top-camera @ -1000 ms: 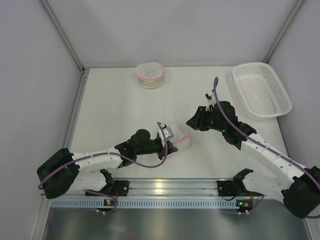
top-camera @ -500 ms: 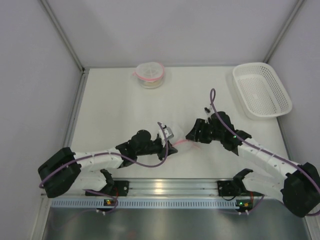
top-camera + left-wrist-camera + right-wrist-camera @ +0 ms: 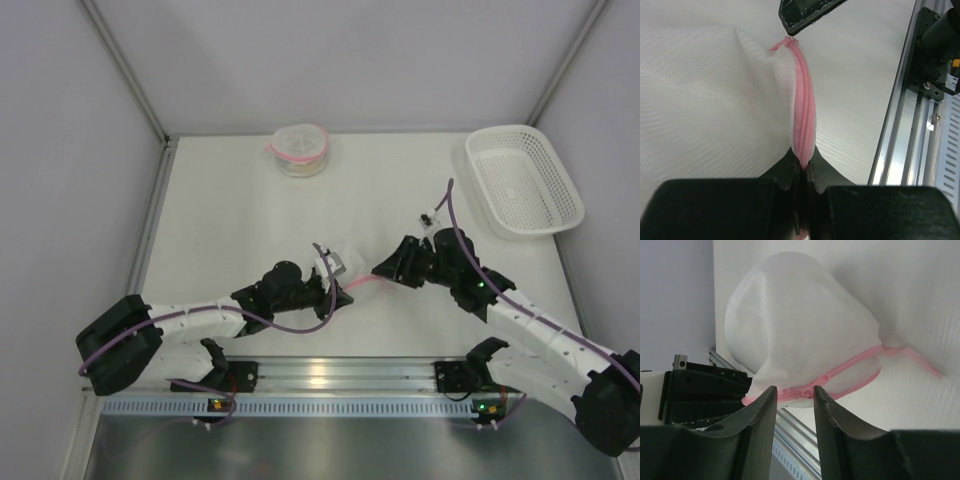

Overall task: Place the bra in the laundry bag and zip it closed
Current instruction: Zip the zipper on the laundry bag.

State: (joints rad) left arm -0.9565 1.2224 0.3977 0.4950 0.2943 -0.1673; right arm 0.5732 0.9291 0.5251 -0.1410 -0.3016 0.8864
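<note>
The zipping step is judged to be in hand. The laundry bag (image 3: 341, 263) is kept between the two arms, near the front of the table (image 3: 230, 220). Its pink zipper (image 3: 804, 100) is pinched at one end by the left end effector (image 3: 802, 167), which is clamped tight on it. The right end effector (image 3: 795, 395) is set narrowly apart partway along the zipper, with nothing seen clamped. The bra cannot be made out through the mesh. Next, the pull would need to be caught and drawn along, against the left-hand hold.
</note>
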